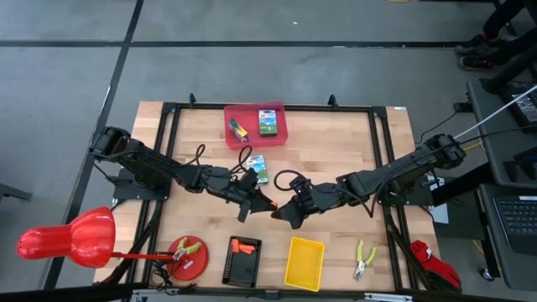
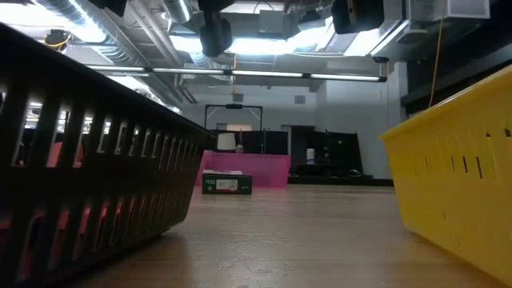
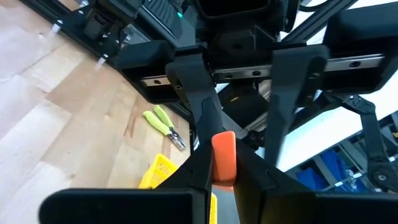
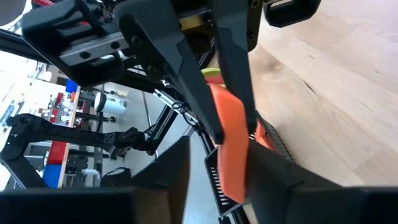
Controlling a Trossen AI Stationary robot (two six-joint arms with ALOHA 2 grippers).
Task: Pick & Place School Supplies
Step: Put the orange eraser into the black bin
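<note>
surface: pale wooden table (image 1: 336, 151) inside a black frame, grey floor around it.
hand-over: both grippers meet above the middle of the table, tips facing; a small orange piece (image 3: 224, 158) sits between them, probably passing from one arm to the other.
left gripper (image 1: 267, 204): closed on the orange piece, fingers (image 3: 200, 163) pinching it from both sides.
right gripper (image 1: 283, 210): fingers (image 4: 233, 68) lie along the same piece; they are opening to let it go.
supplies: one crayon box (image 1: 268, 122) and a small yellow-and-dark block (image 1: 239, 130) lie in the pink tray (image 1: 280, 136) at the far edge; the second crayon box (image 1: 259, 168) lies flat on the wood just behind the left gripper.
around: yellow bin (image 1: 304, 262) and black crate (image 1: 244, 261) at the near edge, pliers (image 1: 362, 258) right of the bin, another pair on the red lamp's base.
cables: the arms' own black cables (image 1: 243, 157) loop above the grippers.
</note>
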